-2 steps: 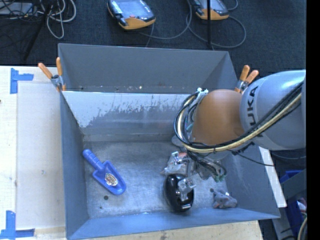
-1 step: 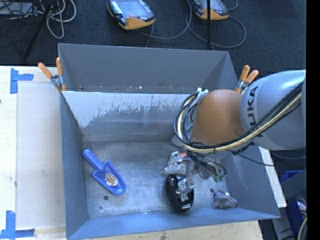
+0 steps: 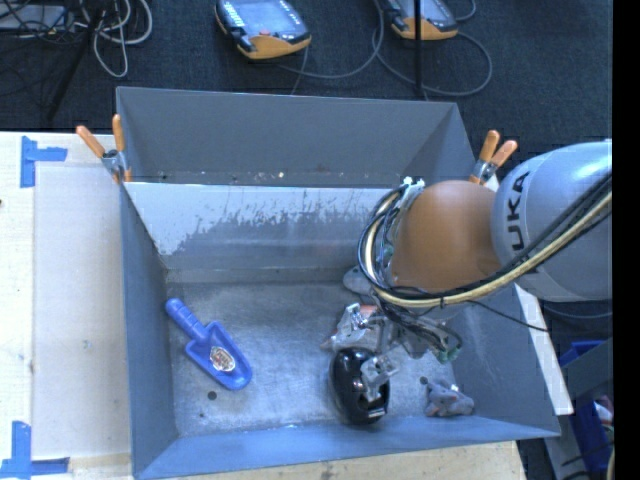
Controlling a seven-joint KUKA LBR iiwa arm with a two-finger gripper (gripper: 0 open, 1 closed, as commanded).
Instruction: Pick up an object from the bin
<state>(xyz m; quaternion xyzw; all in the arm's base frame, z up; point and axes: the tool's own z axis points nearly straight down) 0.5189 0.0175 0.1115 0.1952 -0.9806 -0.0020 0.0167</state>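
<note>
gripper (image 3: 372,368) hanging low toward the near right of the bin (image 3: 290,258), sitting right over a shiny black rounded thing (image 3: 350,396), honestly can't tell if it's spread or clamped, blue scoop (image 3: 205,346) lying well off left

The bin (image 3: 250,228) is made of grey sheet metal, matt on the floor and scuffed with pale scratches along the rear wall. The blue scoop (image 3: 207,344) at the floor's left is formed of smooth, faintly shiny plastic, the rounded black thing (image 3: 352,388) near the front wall is finished in a glossy surface that catches highlights, and the small grey lump (image 3: 447,400) to its right is left dull and crumpled. The gripper (image 3: 375,368) is built of bare bright metal, and the wrist is capped by a smooth satin orange cover (image 3: 445,233) ringed by glossy-sheathed cables (image 3: 380,248).
</note>
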